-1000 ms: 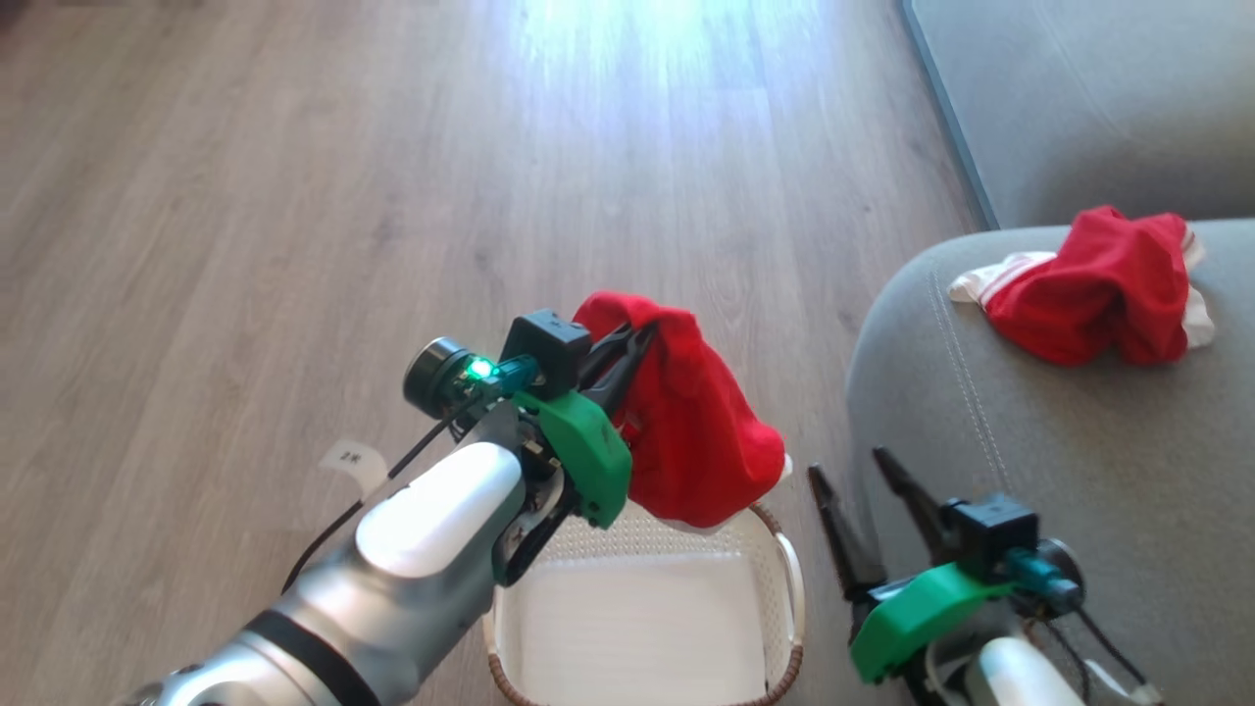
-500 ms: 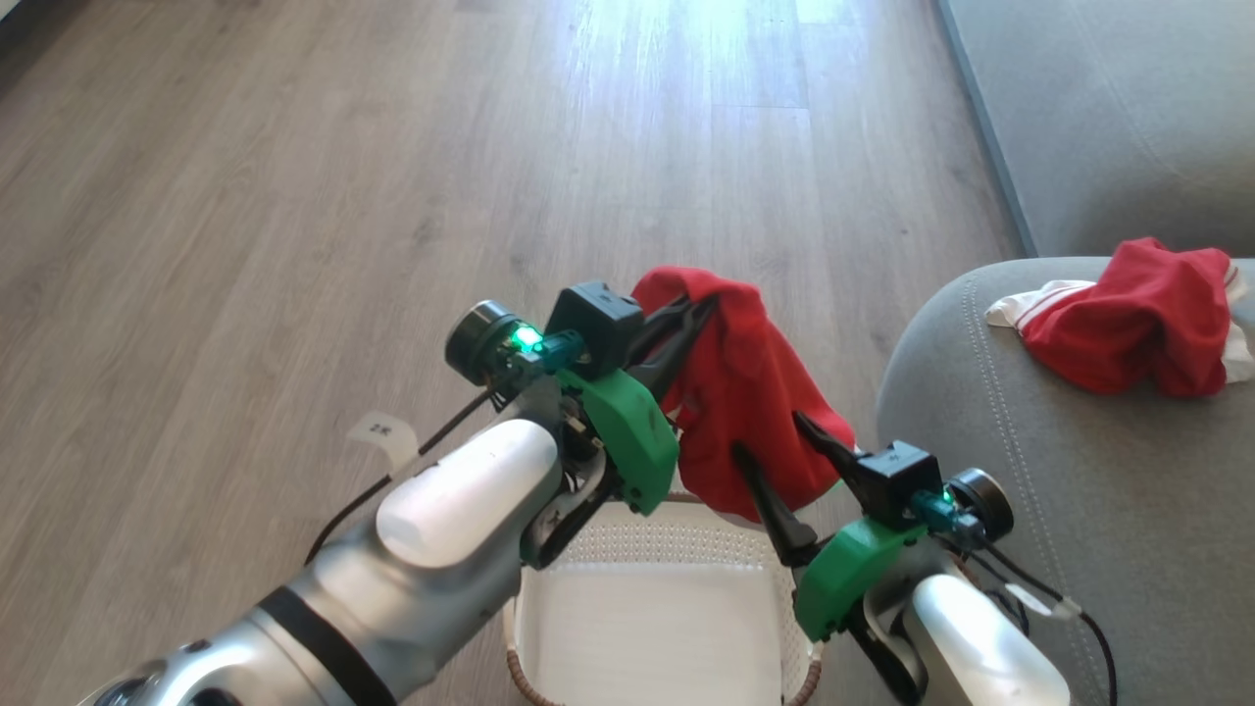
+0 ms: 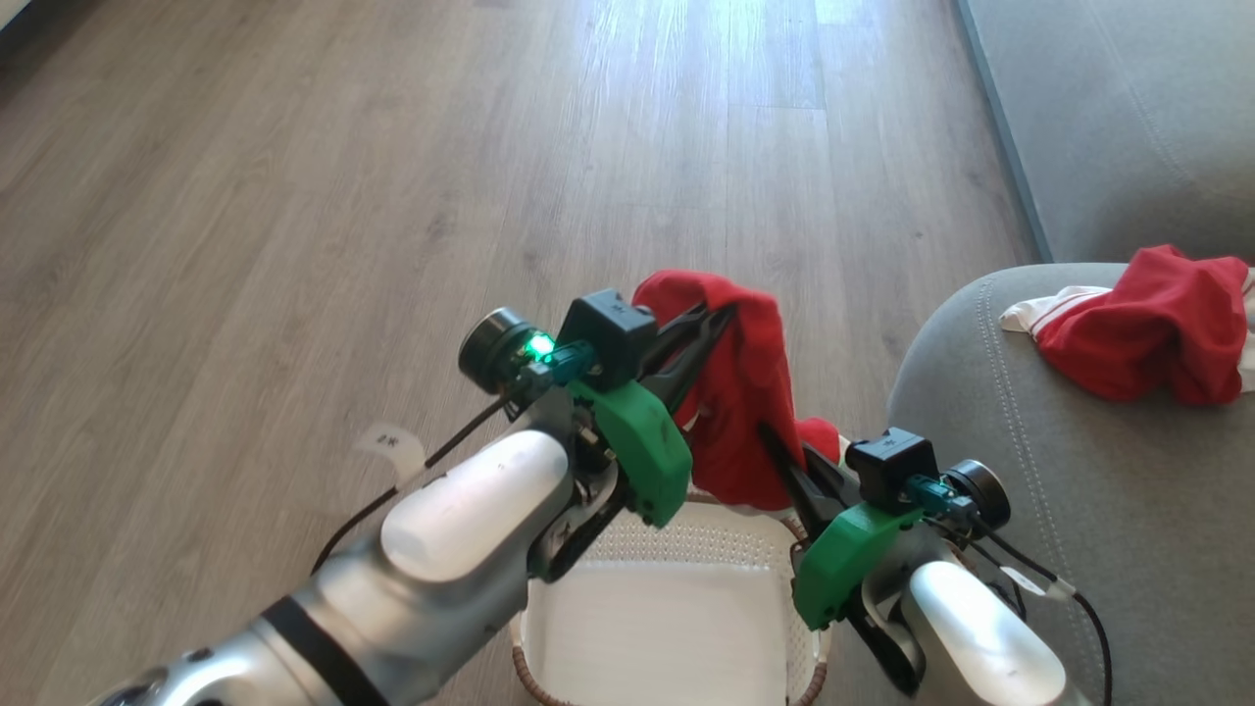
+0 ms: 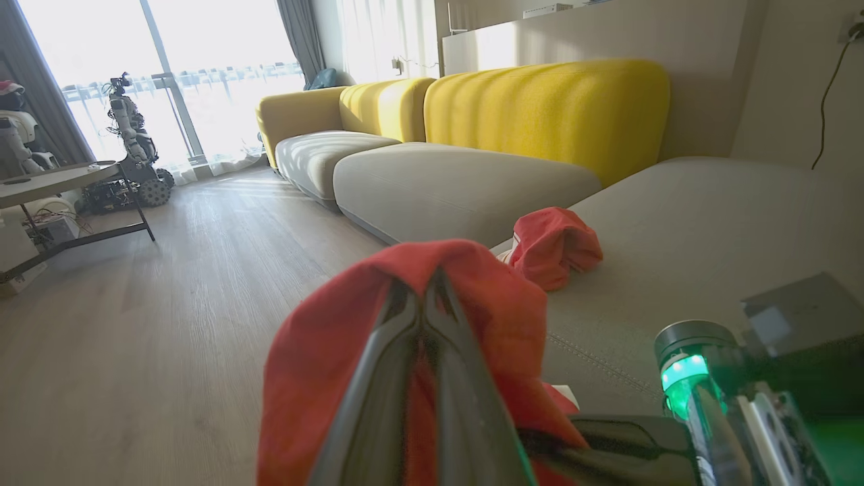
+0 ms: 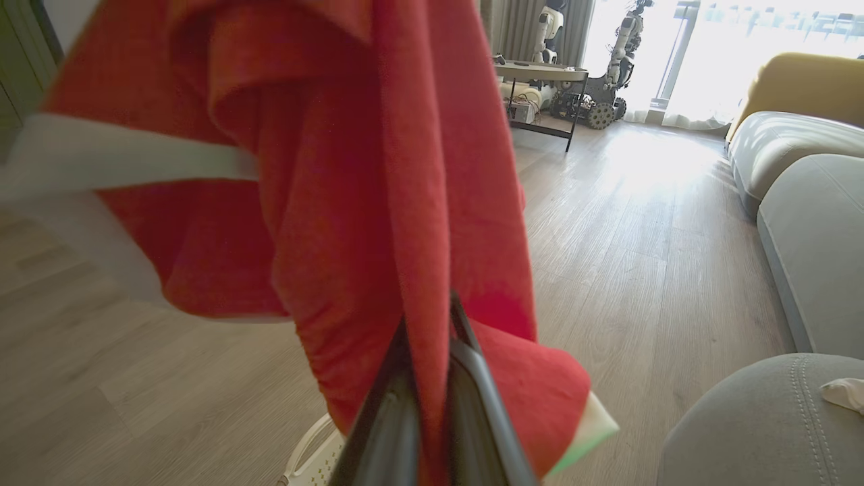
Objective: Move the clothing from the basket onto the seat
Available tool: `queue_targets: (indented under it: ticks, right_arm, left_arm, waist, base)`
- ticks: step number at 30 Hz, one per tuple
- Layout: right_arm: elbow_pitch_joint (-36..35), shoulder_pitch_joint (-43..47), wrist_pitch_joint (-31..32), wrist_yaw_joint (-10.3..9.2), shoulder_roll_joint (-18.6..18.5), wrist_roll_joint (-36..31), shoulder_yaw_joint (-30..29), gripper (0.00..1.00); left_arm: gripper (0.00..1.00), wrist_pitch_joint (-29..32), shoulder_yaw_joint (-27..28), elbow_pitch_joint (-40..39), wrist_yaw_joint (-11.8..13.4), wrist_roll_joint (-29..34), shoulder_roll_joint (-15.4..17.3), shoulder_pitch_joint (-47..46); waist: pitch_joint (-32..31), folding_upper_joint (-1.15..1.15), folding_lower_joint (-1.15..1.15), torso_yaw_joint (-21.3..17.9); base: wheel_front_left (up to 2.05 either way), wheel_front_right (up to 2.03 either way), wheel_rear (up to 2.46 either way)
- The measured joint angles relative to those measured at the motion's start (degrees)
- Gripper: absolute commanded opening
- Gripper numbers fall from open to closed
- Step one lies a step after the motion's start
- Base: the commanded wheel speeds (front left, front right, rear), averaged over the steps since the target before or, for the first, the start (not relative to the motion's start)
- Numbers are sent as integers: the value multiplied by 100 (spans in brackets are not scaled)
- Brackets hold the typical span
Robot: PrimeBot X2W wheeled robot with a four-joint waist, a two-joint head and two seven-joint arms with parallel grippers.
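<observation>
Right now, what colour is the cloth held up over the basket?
Bright red cloth with white trim; right wrist view shows it best.

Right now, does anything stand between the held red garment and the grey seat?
The right gripper does. The garment hangs above the basket, pinched by the left gripper and right gripper. Bare seat lies to its right, the other garment farther along.

I'm working in a home living room that also serves as a robot lab. A long sofa (image 4: 540, 115) with yellow backs and grey seats runs along the wall (image 4: 705, 74) on a wood-plank floor (image 3: 294, 196). A laundry basket (image 3: 677, 539) sits below me. Tall windows (image 4: 223, 40) with grey curtains (image 4: 300, 30) glow with daylight, and other robots (image 4: 131, 128) stand by a tabletop (image 4: 54, 177) near them.
</observation>
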Motion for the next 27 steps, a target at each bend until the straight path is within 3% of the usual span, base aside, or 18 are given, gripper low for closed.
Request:
queue_targets:
  ticks: [1,2,4,5,6,21,27]
  right_arm:
    - [-1,0,0,0,0,7,-10,0]
    - [-2,0,0,0,0,37,-33,0]
    - [-9,0,0,0,0,51,-96,0]
    - [-18,0,0,0,0,56,-143,0]
    - [-43,0,0,0,0,55,-202,0]
    - [-793,-12,0,0,-3,-565,-1504,0]
    - [-1245,396,0,0,-1,-910,-2059,0]
  left_arm:
    - [0,-4,2,-13,35,-15,14,36]
    - [10,-30,3,-15,47,-34,33,81]
    - [52,-92,12,-12,88,-51,74,188]
    - [92,-111,14,-4,104,-83,82,238]
    - [100,-135,18,8,109,-112,92,293]
    - [100,-477,-8,171,127,-190,157,779]
    - [100,-546,-86,114,181,-188,174,888]
  waist:
    - [1,0,0,-14]
    - [2,0,0,-30]
    - [2,0,0,-71]
    - [1,0,0,-94]
    - [2,0,0,-121]
    - [11,0,0,-644]
    - [17,0,0,-985]
  base:
    - [0,0,0]
    - [0,0,0]
    - [0,0,0]
    - [0,0,0]
    - [0,0,0]
    - [0,0,0]
    - [0,0,0]
